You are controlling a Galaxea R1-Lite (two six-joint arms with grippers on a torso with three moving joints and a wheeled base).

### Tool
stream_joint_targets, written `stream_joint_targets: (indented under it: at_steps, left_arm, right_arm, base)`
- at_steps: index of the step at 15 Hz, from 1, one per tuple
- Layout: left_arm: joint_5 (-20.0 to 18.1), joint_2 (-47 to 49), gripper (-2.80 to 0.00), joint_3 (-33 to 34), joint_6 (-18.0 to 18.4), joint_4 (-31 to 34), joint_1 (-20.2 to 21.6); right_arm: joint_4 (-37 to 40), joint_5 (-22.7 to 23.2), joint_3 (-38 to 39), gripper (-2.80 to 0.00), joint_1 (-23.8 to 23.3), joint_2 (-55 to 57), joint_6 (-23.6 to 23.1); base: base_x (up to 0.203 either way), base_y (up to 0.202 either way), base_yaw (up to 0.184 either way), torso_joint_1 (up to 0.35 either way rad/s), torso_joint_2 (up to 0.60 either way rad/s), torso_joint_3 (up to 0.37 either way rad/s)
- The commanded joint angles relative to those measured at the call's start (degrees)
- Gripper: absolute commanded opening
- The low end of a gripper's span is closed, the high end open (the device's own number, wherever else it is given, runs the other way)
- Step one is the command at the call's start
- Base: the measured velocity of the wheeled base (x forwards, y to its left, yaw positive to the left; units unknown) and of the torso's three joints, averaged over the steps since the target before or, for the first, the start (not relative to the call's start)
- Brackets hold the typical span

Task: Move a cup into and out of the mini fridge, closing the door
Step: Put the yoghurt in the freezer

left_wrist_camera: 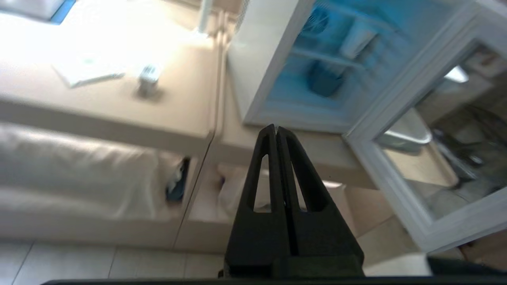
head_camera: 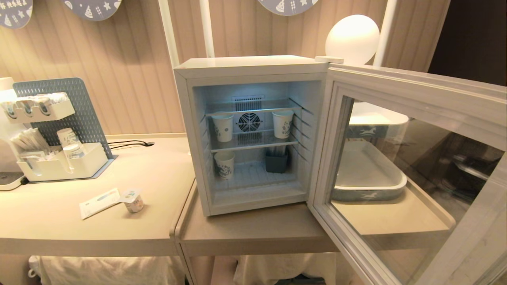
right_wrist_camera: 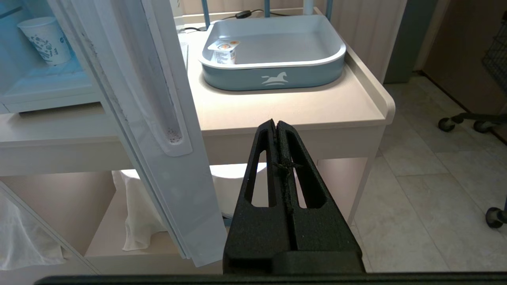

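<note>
Beige table (head_camera: 59,221) carries the cup (head_camera: 132,200), well apart from the left gripper (left_wrist_camera: 276,127), jaws clenched empty.

Materials & finish, fridge area

Mini fridge (head_camera: 253,67) smooth white plastic w/ clear shelves; door (head_camera: 400,85) glossy glass pane; table (head_camera: 158,174) matt beige; grippers (left_wrist_camera: 276,128) (right_wrist_camera: 276,122) matt black, grainy.

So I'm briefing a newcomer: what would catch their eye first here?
The lit mini fridge standing open at centre, paper cups on its clear shelf and floor, its door swung wide to the right. Left of it, the cup sits alone on the table beside a flat packet. Behind the door's glass is a blue tray.
</note>
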Motion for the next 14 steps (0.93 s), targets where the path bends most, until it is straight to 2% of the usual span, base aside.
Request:
stream_joint_targets:
  at_steps: [1, 3, 5, 7, 8, 9, 11, 12, 14]
  left_arm:
    - [-1.05, -8.03, -2.8, 3.76, -0.13, 5.14, 4.43]
    - [-1.58, -8.17, -2.8, 8.81, 0.29, 1.44, 4.41]
    - [-2.98, -8.19, -2.8, 12.1, 0.69, -7.56, 3.22]
    - [-3.37, -8.98, -2.8, 14.03, 0.78, -8.41, -2.38]
    - [-2.35, -9.38, -2.8, 16.46, 1.27, -8.84, -4.3]
    - [-1.76, -10.41, -2.8, 19.48, 3.12, -9.91, -4.19]
    - [-1.3, -17.51, -2.8, 30.48, 10.04, -17.91, -3.15]
    - [-0.43, -20.72, -2.8, 37.29, 13.06, -23.98, -2.87]
    - [4.18, -22.87, -2.8, 49.64, 16.7, -39.92, -2.48]
  right_arm:
    - [0.02, 0.0, 0.0, -2.8, -0.03, -0.02, -0.01]
    - [0.02, 0.0, 0.0, -2.8, 0.01, -0.02, -0.01]
    - [0.02, 0.0, 0.0, -2.8, 0.03, -0.02, -0.01]
    - [0.02, 0.0, 0.0, -2.8, 0.03, -0.02, -0.01]
    - [0.02, 0.0, 0.0, -2.8, 0.01, -0.02, -0.01]
    - [0.02, 0.0, 0.0, -2.8, 0.03, 0.0, -0.01]
    - [0.02, 0.0, 0.0, -2.8, -0.05, 0.01, -0.01]
    - [0.02, 0.0, 0.0, -2.8, 0.03, -0.02, -0.01]
    - [0.02, 0.0, 0.0, -2.8, 0.03, -0.02, -0.01]
  base:
    - [0.0, 0.0, 0.0, 0.0, 0.0, 0.0]
    - [0.0, 0.0, 0.0, 0.0, 0.0, 0.0]
    - [0.0, 0.0, 0.0, 0.0, 0.0, 0.0]
    - [0.0, 0.0, 0.0, 0.0, 0.0, 0.0]
    - [0.0, 0.0, 0.0, 0.0, 0.0, 0.0]
    - [0.0, 0.0, 0.0, 0.0, 0.0, 0.0]
    - [0.0, 0.0, 0.0, 0.0, 0.0, 0.0]
    - [0.0, 0.0, 0.0, 0.0, 0.0, 0.0]
    - [0.0, 0.0, 0.0, 0.0, 0.0, 0.0]
